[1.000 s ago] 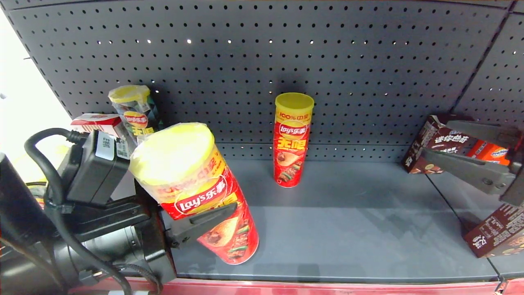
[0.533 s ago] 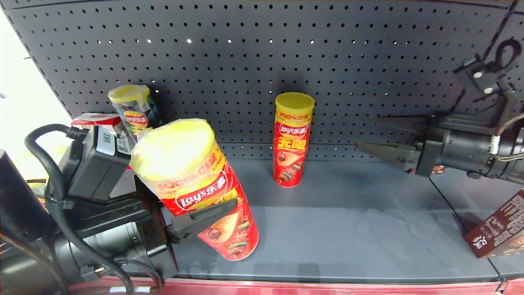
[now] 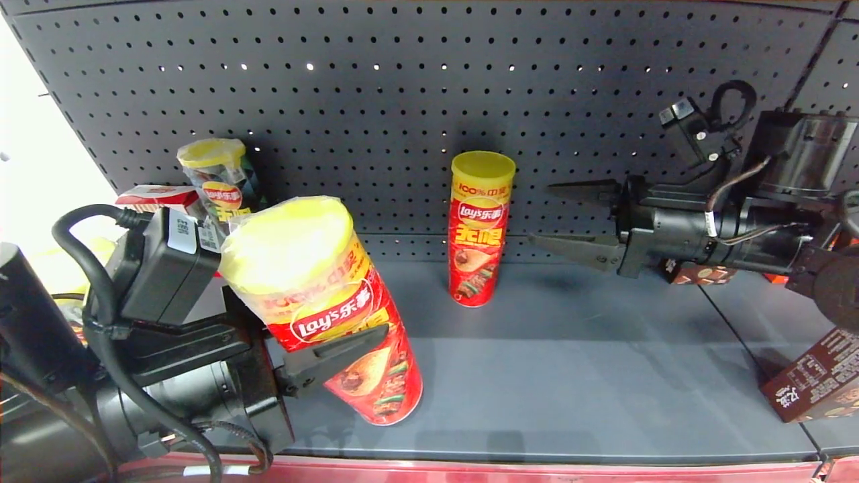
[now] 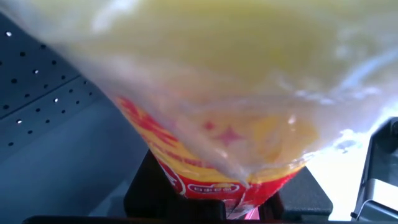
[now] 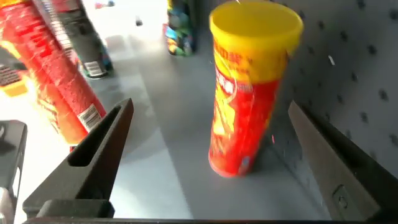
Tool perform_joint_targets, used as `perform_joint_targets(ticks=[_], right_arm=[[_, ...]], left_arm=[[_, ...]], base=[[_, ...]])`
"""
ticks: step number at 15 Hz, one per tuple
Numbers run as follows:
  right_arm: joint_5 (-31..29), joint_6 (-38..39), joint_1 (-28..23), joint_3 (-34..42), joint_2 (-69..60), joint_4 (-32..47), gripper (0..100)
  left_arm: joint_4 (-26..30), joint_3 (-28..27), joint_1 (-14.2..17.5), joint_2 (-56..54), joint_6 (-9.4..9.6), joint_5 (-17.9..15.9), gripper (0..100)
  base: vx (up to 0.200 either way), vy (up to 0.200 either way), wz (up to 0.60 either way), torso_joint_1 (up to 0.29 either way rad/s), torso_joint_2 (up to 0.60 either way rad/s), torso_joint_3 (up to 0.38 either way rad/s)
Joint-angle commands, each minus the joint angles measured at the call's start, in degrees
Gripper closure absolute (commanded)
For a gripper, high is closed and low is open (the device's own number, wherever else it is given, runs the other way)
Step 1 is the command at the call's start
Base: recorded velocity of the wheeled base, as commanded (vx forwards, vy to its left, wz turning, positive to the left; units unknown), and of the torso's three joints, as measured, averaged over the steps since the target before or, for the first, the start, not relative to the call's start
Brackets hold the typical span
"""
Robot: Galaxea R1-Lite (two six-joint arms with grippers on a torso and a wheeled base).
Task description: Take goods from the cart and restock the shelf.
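A red chips can with a yellow lid (image 3: 322, 295) leans tilted at the front left of the grey shelf (image 3: 570, 376), its base at the shelf surface. My left gripper (image 3: 322, 335) is shut on its middle; the same can looms close in the left wrist view (image 4: 217, 112). A second, matching can (image 3: 480, 228) stands upright at the back centre. My right gripper (image 3: 547, 216) hovers open just right of that can, fingers pointing at it. In the right wrist view the upright can (image 5: 252, 87) stands ahead of the spread fingers (image 5: 99, 149), with the held can (image 5: 56, 81) beyond.
A dark can with a yellow lid (image 3: 218, 178) and a red-and-white box (image 3: 158, 198) sit at the back left. Brown boxes (image 3: 815, 386) lie at the right end. A pegboard wall (image 3: 402, 87) backs the shelf; a red strip (image 3: 537, 469) edges its front.
My right arm has swung in from the right edge and moved left, its open gripper now close to the upright can. The left gripper and its can have barely shifted.
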Motion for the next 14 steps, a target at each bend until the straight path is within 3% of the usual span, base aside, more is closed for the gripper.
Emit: perform_joint_targets(ticks=[1, 14], right_arm=[[0.8, -0.3, -0.5, -0.9, 3.9, -1.0, 0], [1.9, -0.3, 0.2, -10.4, 18.1, -6.1, 0]], left_arm=[[0.0, 0.2, 0.1, 0.0, 0.01, 0.0, 100], [0.0, -1.5, 0.1, 0.6, 0.01, 1.1, 100]], base=[[0.0, 0.0, 0.0, 0.0, 0.0, 0.0], [0.0, 0.0, 0.0, 0.0, 0.0, 0.0]])
